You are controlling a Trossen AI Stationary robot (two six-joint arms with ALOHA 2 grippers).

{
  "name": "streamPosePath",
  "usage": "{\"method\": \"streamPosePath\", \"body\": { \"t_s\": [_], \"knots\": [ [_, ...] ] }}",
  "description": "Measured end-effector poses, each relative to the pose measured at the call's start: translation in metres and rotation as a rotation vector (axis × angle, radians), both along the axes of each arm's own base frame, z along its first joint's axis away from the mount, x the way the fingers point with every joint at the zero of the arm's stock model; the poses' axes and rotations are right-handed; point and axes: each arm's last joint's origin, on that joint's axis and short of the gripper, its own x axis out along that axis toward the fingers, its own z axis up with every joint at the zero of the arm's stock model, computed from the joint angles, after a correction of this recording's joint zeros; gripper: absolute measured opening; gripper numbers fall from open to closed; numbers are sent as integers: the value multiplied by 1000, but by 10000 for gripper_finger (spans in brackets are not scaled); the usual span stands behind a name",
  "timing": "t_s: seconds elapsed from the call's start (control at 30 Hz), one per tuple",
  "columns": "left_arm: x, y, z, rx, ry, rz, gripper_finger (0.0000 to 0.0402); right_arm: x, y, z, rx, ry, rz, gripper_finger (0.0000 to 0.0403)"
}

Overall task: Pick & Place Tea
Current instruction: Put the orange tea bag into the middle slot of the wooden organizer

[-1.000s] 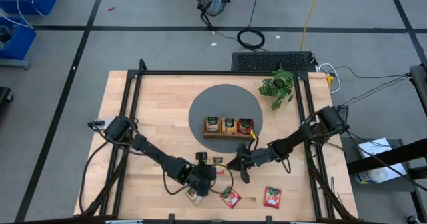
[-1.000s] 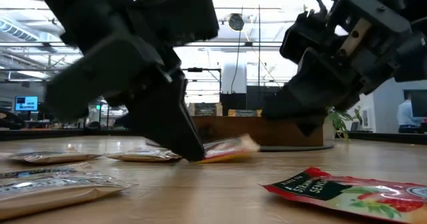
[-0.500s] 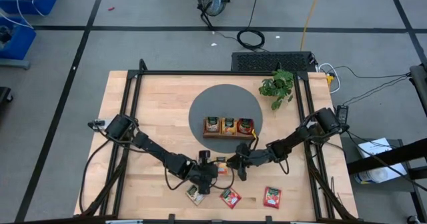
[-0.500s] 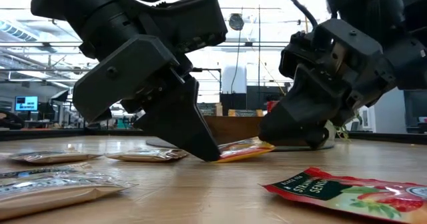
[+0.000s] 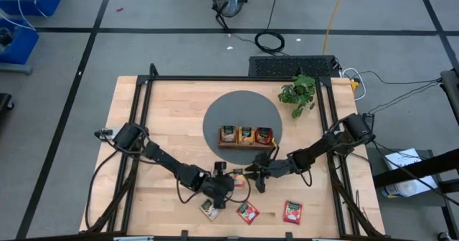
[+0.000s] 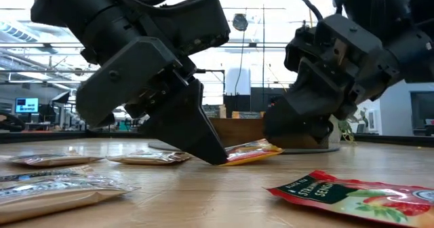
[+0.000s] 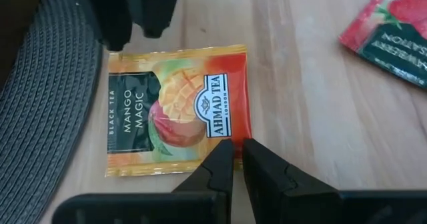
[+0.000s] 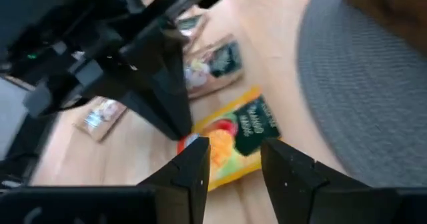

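An orange mango tea sachet (image 7: pixel 175 112) lies on the wood between my two grippers, beside the grey round mat (image 5: pixel 215 119). In the low view its end toward my right gripper is raised off the table (image 6: pixel 261 148). My left gripper (image 7: pixel 233 148) is shut, with its tips on the sachet's red end. My right gripper (image 8: pixel 233 163) is open, and its fingers are close to the sachet's green end. The brown tray (image 5: pixel 246 145) on the mat holds three sachets. My left gripper presses the sachet's red end (image 7: pixel 225 136) onto the table with its shut fingertips (image 6: pixel 215 159), slanting down from the near left. That end stays on the wood while the other end tilts up. My right gripper is just above and beside the raised end; whether it touches, I cannot tell.
Two red sachets (image 5: pixel 248 212) (image 5: pixel 292 211) and a cream one (image 5: pixel 209 211) lie near the front edge. More pale sachets (image 6: pixel 54 160) lie on the left in the low view. A potted plant (image 5: pixel 299 92) stands at the back right.
My left gripper has moved a little toward my right gripper and set its tips on the sachet's end. The sachet has slid slightly that way and its far end has lifted. My right gripper has tipped down near that raised end.
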Motion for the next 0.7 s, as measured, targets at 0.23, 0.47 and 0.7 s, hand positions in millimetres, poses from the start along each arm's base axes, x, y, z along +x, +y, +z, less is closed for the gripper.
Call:
{"method": "streamPosePath", "body": {
  "t_s": [0.23,0.47,0.7],
  "knots": [
    [-2,7,-6,-16,-5,28,42,-9,-4,-4,20,151,-55,124],
    [-1,7,-6,-31,-31,26,42,-9,-4,-4,27,147,-58,124],
    [-1,6,-6,-33,-34,24,42,-8,-3,-3,34,134,-55,124]
  ]
}}
